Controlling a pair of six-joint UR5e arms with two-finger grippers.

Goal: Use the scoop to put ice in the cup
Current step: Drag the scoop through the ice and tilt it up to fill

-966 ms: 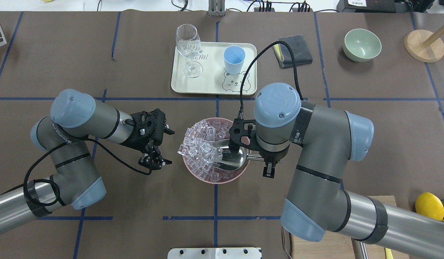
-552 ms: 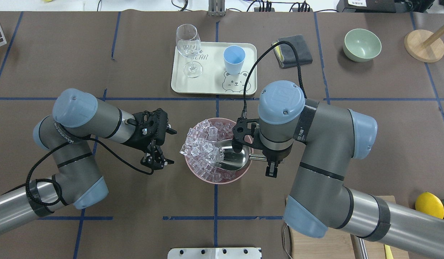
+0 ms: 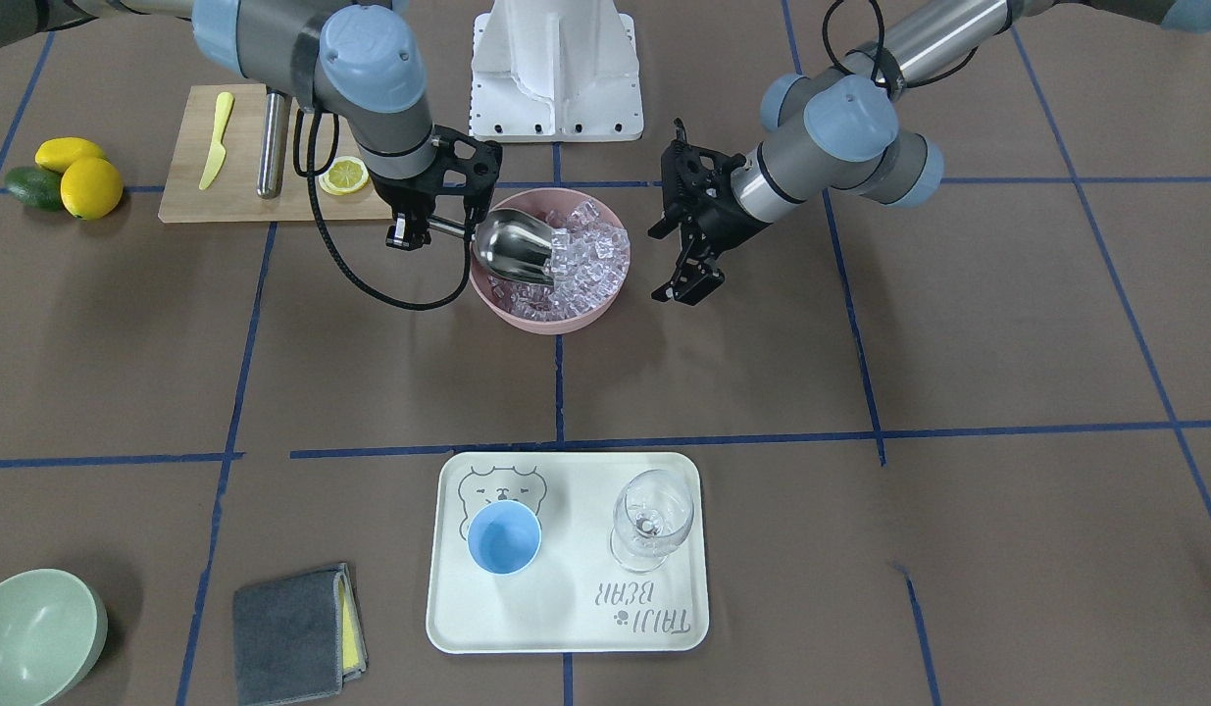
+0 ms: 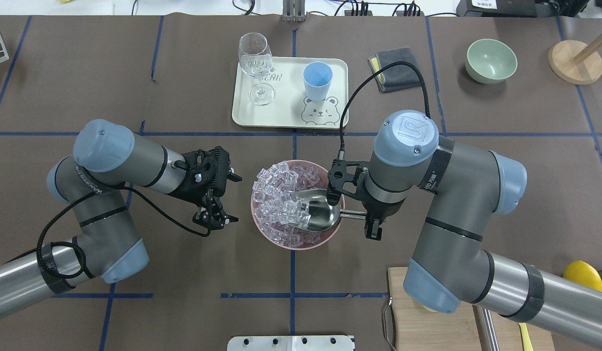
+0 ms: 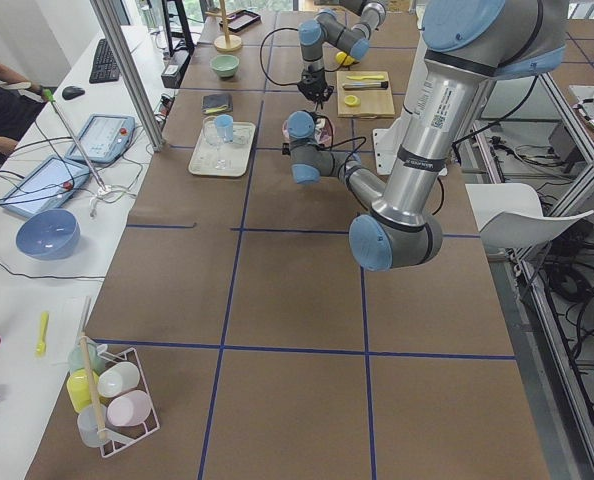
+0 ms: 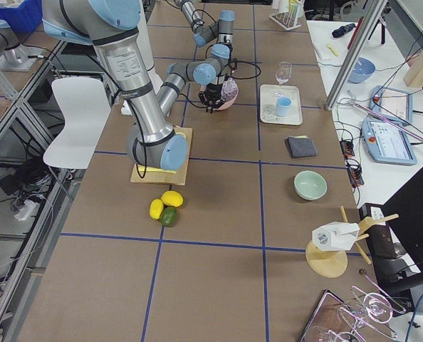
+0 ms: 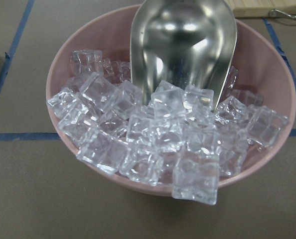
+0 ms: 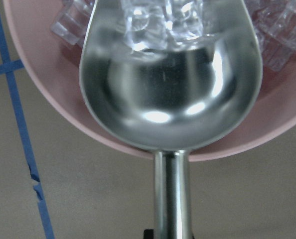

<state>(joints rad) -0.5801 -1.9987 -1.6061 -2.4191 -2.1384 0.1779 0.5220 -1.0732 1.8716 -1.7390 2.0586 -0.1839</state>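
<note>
The ice (image 4: pixel 281 204) is piled in a pink bowl (image 4: pixel 262 229) at mid-table; it also shows in the left wrist view (image 7: pixel 163 144). My right gripper (image 4: pixel 369 218) is shut on the handle of the steel scoop (image 4: pixel 320 214). The scoop's trough lies inside the bowl's right side with its mouth against the ice and a few pieces at its lip (image 8: pixel 163 15). The scoop (image 3: pixel 512 250) is tilted down into the bowl. My left gripper (image 4: pixel 215 217) is open and empty, just left of the bowl. The light-blue cup (image 4: pixel 317 80) stands upright on a cream tray (image 4: pixel 286 119), and I see no ice in it.
A wine glass (image 4: pixel 256 68) stands on the tray beside the cup. A grey cloth (image 4: pixel 396 68) and a pale green bowl (image 4: pixel 491 61) lie at the far right. A cutting board (image 3: pixel 242 186) with knife, steel rod and lemon slice sits beside the right arm, with lemons (image 3: pixel 75 176) beyond it.
My right gripper has barely moved, and the scoop is still in the bowl's right side. The ice that bulged over the bowl's left rim has settled back. The left gripper has barely moved.
</note>
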